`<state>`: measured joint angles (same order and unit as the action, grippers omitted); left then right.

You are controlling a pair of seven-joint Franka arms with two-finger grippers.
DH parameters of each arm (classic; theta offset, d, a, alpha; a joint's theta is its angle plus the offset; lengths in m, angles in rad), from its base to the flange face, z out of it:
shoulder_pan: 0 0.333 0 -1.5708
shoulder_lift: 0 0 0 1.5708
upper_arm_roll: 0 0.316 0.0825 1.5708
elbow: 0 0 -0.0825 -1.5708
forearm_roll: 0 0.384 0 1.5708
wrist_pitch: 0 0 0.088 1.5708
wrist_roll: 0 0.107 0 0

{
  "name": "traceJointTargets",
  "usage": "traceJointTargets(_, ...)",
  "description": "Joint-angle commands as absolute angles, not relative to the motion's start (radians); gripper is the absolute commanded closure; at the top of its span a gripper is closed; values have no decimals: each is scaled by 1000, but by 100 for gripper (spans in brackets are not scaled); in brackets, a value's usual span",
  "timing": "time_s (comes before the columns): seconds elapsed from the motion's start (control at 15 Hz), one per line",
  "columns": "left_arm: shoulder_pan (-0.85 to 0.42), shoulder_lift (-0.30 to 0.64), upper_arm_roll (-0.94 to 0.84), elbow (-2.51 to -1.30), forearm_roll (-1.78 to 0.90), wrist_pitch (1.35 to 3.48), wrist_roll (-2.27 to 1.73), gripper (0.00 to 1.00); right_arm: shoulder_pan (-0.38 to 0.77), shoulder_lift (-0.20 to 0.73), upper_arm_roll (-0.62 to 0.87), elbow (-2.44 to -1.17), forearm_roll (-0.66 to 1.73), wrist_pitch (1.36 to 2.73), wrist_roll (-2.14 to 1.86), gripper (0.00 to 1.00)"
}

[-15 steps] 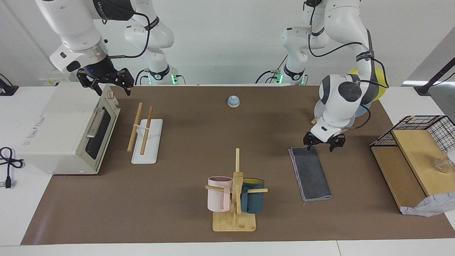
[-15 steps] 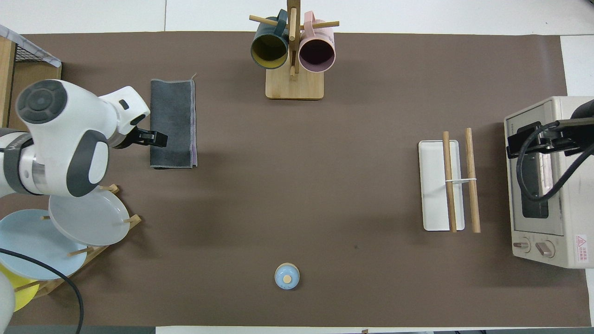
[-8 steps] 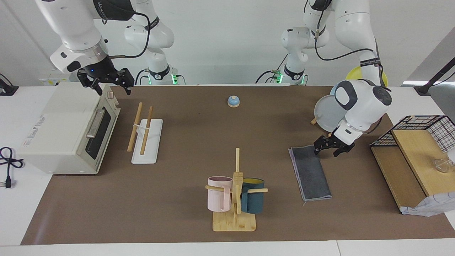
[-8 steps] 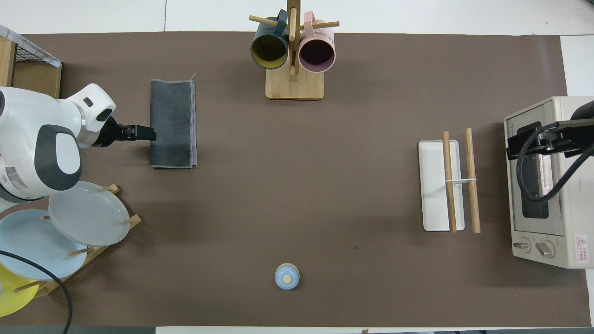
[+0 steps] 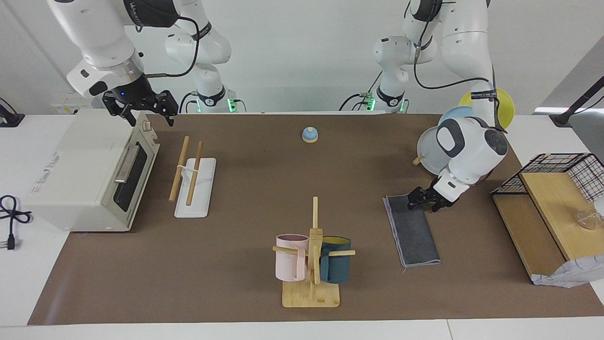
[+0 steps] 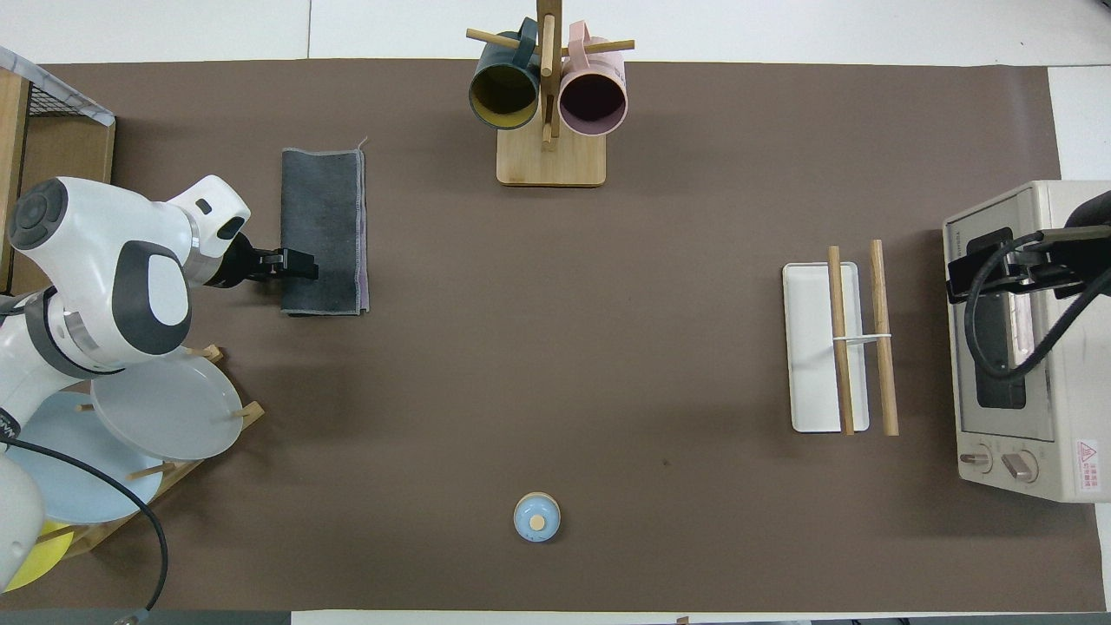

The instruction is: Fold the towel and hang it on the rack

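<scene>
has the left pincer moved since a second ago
Yes. The left pincer swung out off the towel, then came back low over its edge nearest the robots.

Between the towel (image 5: 413,230) and the rack (image 5: 193,182) the brown worktop (image 5: 264,179) lies bare, broken only by the mug tree (image 5: 312,257) and, nearer the robots, a small blue bell (image 5: 310,135); the toaster oven (image 5: 89,172) stands close beside the rack
</scene>
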<state>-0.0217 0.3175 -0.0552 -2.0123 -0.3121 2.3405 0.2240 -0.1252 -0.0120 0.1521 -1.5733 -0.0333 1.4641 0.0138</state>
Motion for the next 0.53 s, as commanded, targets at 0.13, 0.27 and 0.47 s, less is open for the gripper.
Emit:
traceJointTargets(0.13,-37,311,-58,-2028,-360,2353,242,24,-133,-40,155,-1605,-17,1456,14,0)
traceJointTargets(0.27,-38,310,-58,-2042,-360,2353,242,32,-132,-40,156,-1603,-17,1456,17,0)
traceJointTargets(0.47,-37,308,-57,-2046,-360,2352,244,46,-135,-40,156,-1605,-17,1459,15,0)
